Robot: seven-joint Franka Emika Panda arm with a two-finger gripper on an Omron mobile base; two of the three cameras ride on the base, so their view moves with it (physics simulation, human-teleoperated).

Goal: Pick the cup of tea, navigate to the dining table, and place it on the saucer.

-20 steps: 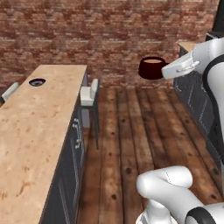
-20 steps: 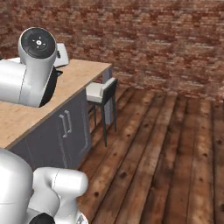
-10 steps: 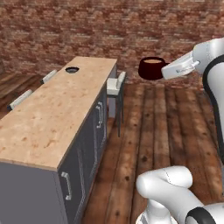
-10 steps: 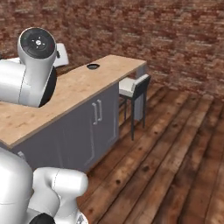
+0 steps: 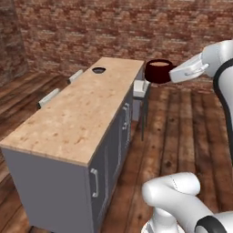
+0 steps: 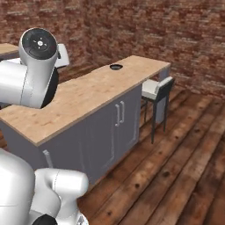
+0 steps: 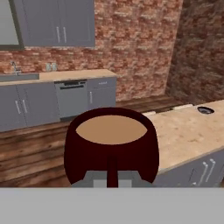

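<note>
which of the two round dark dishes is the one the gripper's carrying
The cup of tea, maroon with brownish liquid, held in the gripper above the floor. The saucer is the shallow near-black dish on the dining table, far end.

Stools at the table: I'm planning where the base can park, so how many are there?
3 show. One stool stands on the table's near side, by the far end. Two seat backs poke up along the far side. More may be hidden behind the table.
</note>
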